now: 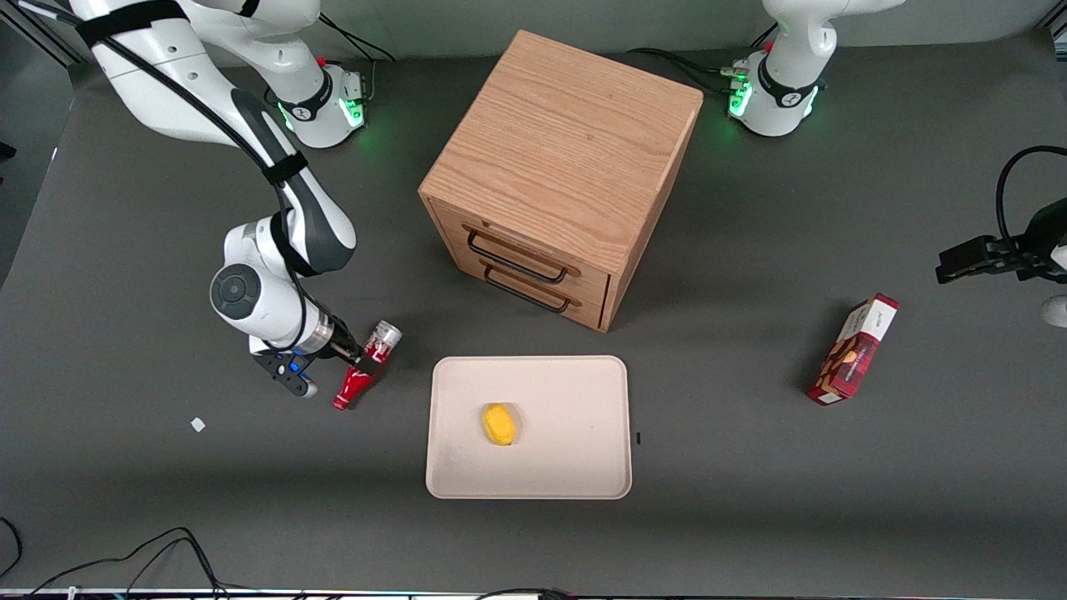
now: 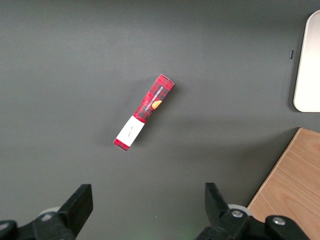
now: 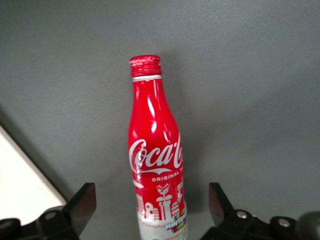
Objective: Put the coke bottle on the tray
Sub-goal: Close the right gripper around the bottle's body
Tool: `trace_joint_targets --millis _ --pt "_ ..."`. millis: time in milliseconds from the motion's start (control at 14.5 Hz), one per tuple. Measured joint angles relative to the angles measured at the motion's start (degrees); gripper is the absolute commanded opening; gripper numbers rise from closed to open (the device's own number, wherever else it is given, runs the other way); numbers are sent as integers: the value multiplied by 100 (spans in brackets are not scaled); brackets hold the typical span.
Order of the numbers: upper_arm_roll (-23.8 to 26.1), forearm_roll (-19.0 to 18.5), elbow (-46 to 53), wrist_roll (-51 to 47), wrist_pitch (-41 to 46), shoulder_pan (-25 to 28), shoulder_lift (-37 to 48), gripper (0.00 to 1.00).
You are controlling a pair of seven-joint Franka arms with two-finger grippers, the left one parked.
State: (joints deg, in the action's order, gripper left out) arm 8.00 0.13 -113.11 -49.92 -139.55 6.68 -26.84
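The coke bottle [image 1: 368, 365] lies on its side on the dark table, beside the tray toward the working arm's end. Its red cap points toward the front camera and its silvery end points away. The right wrist view shows the bottle [image 3: 154, 150] with white script lettering. My gripper [image 1: 358, 360] is low over the bottle's middle. It is open [image 3: 152, 205], with a finger [image 3: 84, 201] on each side of the bottle and a gap at each. The cream-white tray [image 1: 567, 433] lies flat near the front camera, and its edge shows in the right wrist view [image 3: 20, 172].
A small yellow object [image 1: 498, 423] lies on the tray. A wooden drawer cabinet [image 1: 567, 167] stands farther from the front camera than the tray. A red snack box [image 1: 854, 348] lies toward the parked arm's end of the table. A white scrap [image 1: 197, 424] lies near the gripper.
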Motion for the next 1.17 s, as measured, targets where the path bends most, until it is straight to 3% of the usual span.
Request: trace_joint_targets --millis 966,1034,1103,1172 --pt "-20 -259 3 -175 -658 130 -676 99" --pt "-26 -294 4 -175 -658 130 -676 88" --pt "-30 -322 4 -176 -658 130 -676 47" --pt "-30 -342 4 -176 -659 130 -676 0"
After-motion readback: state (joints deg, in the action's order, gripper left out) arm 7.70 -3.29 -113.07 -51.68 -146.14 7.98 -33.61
